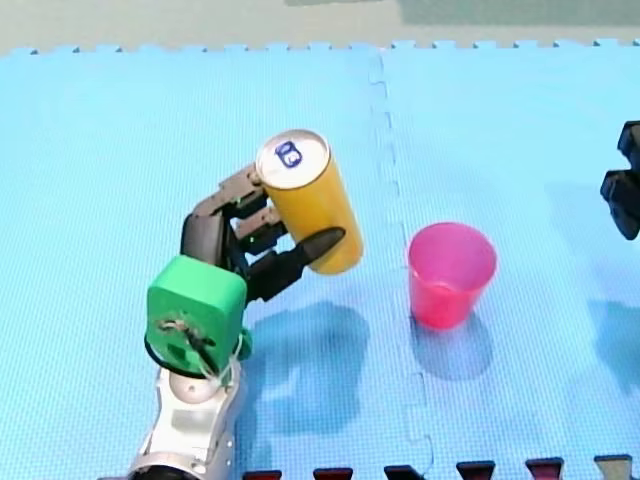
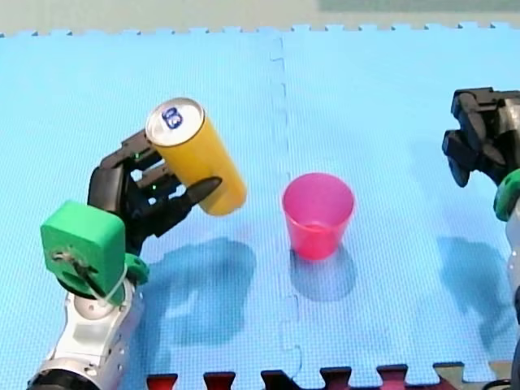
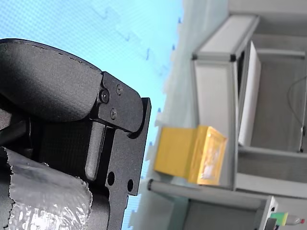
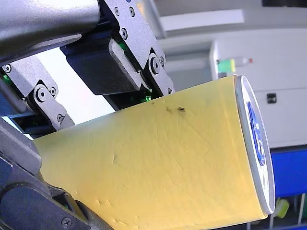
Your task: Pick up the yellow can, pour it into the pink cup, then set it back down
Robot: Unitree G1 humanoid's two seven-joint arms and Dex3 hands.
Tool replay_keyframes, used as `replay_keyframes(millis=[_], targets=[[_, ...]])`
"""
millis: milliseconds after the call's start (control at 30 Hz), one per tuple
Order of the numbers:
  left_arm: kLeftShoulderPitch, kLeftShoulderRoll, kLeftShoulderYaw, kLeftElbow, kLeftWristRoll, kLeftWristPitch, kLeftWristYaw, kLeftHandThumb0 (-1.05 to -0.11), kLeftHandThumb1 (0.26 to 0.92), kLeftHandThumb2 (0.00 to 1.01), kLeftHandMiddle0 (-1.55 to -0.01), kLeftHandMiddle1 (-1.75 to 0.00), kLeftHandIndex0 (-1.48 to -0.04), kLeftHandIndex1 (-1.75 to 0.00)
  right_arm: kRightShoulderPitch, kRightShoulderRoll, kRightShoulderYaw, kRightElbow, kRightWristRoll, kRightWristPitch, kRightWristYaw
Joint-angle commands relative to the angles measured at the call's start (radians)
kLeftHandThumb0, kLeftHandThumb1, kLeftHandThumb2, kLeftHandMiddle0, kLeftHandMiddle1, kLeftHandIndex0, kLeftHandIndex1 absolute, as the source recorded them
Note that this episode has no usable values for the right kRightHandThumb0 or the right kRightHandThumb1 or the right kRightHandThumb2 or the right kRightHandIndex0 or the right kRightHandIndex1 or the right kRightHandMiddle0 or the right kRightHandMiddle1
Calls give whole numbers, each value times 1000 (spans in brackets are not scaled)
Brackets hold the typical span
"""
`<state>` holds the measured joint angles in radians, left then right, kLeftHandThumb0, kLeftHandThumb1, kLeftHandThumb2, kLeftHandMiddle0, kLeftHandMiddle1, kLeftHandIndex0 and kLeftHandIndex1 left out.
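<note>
Nearest to me is the green block (image 1: 195, 300) on the left wrist, and just beyond it the left hand (image 1: 240, 240) grips the can (image 1: 310, 200). Fingers (image 4: 110, 62) press one side of the yellow body and the thumb crosses the other side, so the can (image 4: 158, 163) is clamped low on its body. I think this grip is chosen to leave the top with its tab free for pouring. The can is in the air above the mat (image 1: 500, 130); its shadow lies apart from it below. It is tilted, with the top leaning away from the cup (image 1: 450, 275) and the bottom end on the cup's side. For this reason I judge that pouring is done: the can is beside the cup, not over it. The cup stands upright close to the mat seam, with its mouth open. The right hand (image 2: 479, 134) holds nothing, far at the right edge, well apart from the cup. Whether it is open or closed I cannot tell.
</note>
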<state>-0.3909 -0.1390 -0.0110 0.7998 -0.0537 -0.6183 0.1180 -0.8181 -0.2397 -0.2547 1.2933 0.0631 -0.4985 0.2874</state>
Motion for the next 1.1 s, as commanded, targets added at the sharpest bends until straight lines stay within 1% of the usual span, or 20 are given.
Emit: replay_keyframes(millis=[0,167,267,367,467,667,800,1067], targets=[[19,0,9,-10,8,11,0,-336,792,0,-1322,-20,-1195,-2,-2,-3,-1,-3,3,4,0],[55,13,13,-50,51,52,20,-331,792,0,-1330,-19,-1201,-3,0,-2,-3,-4,4,4,0],[73,23,13,-72,96,60,60,-328,793,0,-1334,-18,-1201,-3,1,-3,-3,-5,6,5,1],[83,32,9,-83,137,57,93,-326,794,1,-1336,-17,-1200,-1,1,-4,-4,-4,6,5,2],[83,50,-4,-75,192,32,131,-328,795,1,-1336,-14,-1198,0,1,-6,-5,-4,7,6,4],[76,58,-13,-51,234,0,169,-328,799,2,-1331,-9,-1190,0,1,-9,-9,-3,10,8,12],[69,69,-25,-29,279,-20,210,-332,803,2,-1337,-10,-1188,0,0,-11,-11,-2,13,12,17],[65,76,-39,0,301,-49,238,-342,809,2,-1331,-5,-1185,0,-1,-18,-14,-3,16,16,25]])
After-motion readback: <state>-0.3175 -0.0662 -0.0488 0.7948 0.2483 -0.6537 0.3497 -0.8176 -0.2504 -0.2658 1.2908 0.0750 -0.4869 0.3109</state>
